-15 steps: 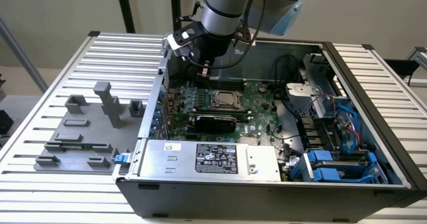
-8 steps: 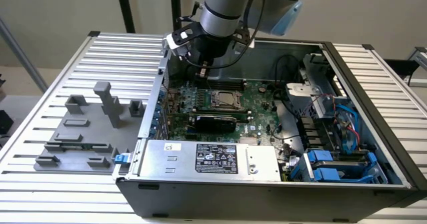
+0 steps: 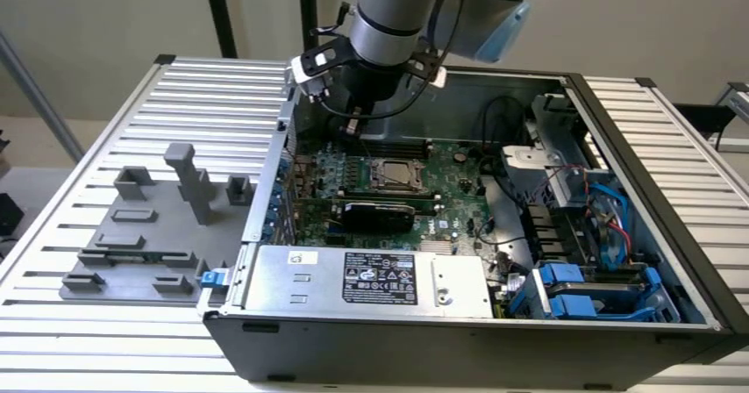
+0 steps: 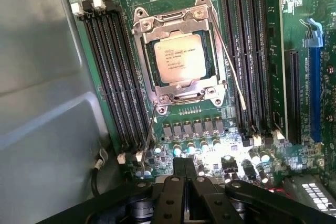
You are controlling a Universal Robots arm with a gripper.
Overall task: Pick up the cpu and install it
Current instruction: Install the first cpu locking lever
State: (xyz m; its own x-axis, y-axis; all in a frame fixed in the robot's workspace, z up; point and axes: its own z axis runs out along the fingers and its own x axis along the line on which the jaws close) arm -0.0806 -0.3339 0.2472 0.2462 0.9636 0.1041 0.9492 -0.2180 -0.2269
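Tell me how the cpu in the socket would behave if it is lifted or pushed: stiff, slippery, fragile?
The cpu is a flat square with a metal top plate, so probably stiff and not apt to roll. That smooth plate may be slippery. It lies inside the socket frame, so a sideways push would likely be blocked.

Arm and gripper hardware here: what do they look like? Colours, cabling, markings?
Arm: silver-grey round tube with a pale blue joint cap, then a black wrist section carrying white brackets. A thin black cable loops under the wrist. Gripper: matt black, built of linked bars with round pivot holes. No markings legible.
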